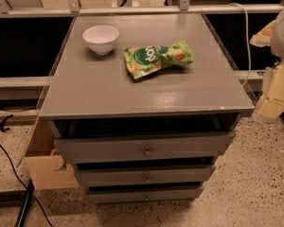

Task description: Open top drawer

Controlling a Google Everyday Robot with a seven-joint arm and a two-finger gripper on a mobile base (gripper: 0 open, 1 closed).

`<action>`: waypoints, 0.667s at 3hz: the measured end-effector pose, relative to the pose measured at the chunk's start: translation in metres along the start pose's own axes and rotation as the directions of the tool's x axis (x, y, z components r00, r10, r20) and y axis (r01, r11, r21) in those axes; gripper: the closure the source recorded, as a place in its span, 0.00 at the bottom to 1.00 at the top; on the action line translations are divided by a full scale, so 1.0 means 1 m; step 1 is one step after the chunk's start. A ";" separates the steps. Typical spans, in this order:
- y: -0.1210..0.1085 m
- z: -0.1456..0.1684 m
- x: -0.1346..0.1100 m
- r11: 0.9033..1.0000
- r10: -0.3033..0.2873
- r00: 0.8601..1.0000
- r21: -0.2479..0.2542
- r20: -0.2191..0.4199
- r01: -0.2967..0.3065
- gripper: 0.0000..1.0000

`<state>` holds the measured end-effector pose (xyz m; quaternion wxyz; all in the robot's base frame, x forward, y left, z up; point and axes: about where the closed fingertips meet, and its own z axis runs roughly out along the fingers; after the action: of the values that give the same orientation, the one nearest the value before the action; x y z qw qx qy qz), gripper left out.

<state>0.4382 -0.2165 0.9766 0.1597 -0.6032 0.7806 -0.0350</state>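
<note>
Camera view: gripper (276,91) at right edge, beside cabinet top (132,96), well apart from top drawer (104,149). It is spread fully open; nothing seen in its hold.

Step in hand, likely: reach knob (147,151), grip squarely, pull straight out and level.

Top drawer: gray flat front, directly under cabinet top, dark gap above, uppermost and widest-looking of three.
</note>
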 end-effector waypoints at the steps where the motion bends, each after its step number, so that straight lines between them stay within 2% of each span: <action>1: 0.000 0.000 0.000 1.000 0.000 1.000 0.001 0.000 0.000 0.00; 2: 0.009 0.005 0.000 1.000 0.009 1.000 0.006 0.021 -0.009 0.00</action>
<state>0.4312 -0.2134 0.9696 0.1697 -0.5996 0.7815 -0.0303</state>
